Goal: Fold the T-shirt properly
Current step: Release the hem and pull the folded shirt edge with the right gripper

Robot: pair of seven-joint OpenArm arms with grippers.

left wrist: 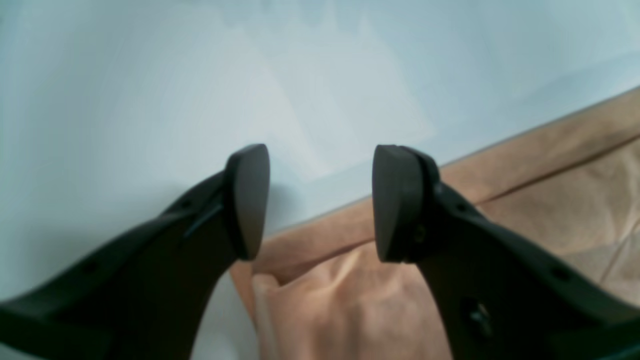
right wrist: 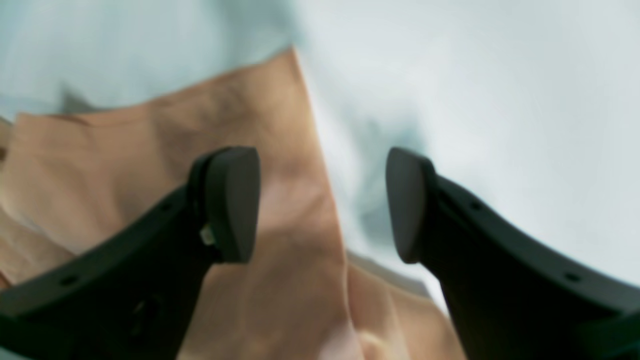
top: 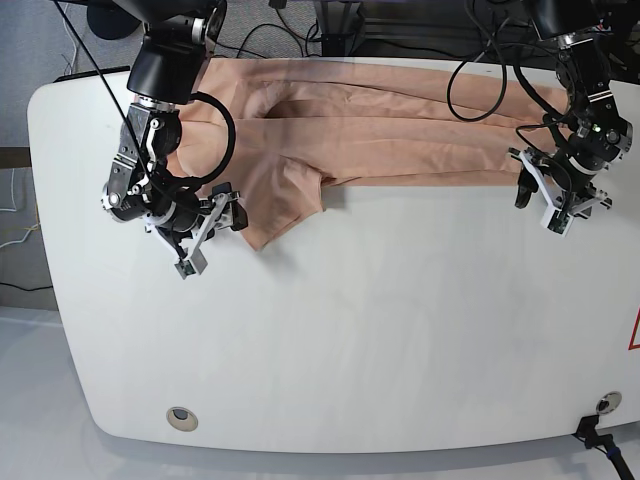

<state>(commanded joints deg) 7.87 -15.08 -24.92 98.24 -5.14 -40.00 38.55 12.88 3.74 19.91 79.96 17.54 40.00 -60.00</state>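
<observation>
The peach T-shirt (top: 400,130) lies spread along the far side of the white table (top: 350,330), plain side up, with one sleeve pointing toward the front left. My right gripper (top: 210,236) is open, just above that sleeve's edge. In the right wrist view the right gripper (right wrist: 320,205) straddles the border between the shirt (right wrist: 150,150) and bare table. My left gripper (top: 541,206) is open at the shirt's right end. In the left wrist view the left gripper (left wrist: 322,202) hovers over the hemmed corner of the shirt (left wrist: 550,200). Neither holds cloth.
Cables (top: 480,60) hang behind the table's far edge. A round hole (top: 180,417) sits near the front left corner, and another fitting (top: 601,402) at the front right. The table's right edge is close to my left gripper.
</observation>
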